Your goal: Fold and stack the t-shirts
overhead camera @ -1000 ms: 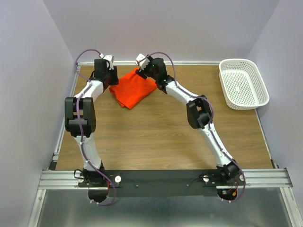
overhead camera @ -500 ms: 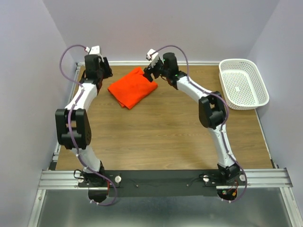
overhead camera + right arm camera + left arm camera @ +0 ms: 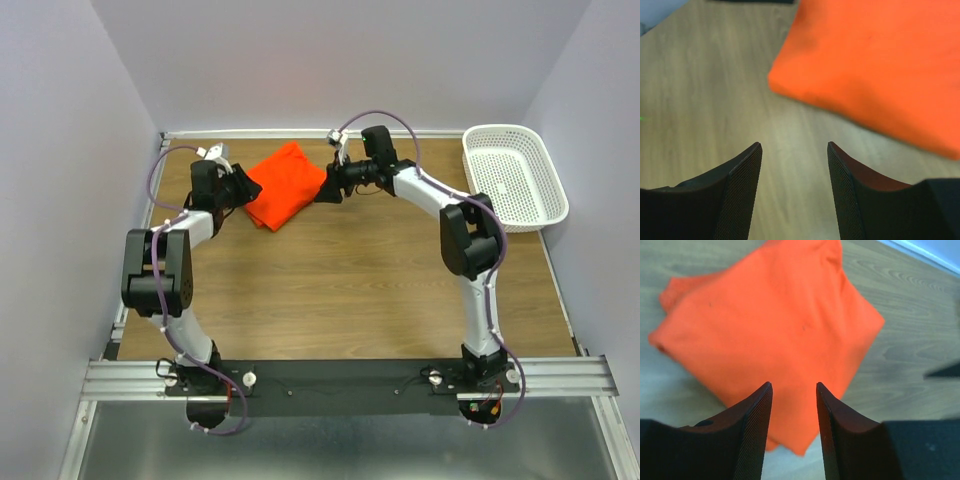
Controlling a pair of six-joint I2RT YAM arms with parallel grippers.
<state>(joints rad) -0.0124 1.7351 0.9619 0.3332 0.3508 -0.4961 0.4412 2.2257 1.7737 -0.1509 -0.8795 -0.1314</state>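
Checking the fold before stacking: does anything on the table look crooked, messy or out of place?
Only slightly: the folded bright orange-red fabric t-shirt lies skewed to the edges of the wooden table, and in the left wrist view a lower layer pokes out past the top fold at one corner. Nothing looks spilled or damaged.

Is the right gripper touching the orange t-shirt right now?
Apart. In the right wrist view, a strip of bare table shows between the open right gripper and the t-shirt.

Bright, even light; both wrist views blur the t-shirt (image 3: 880,65).
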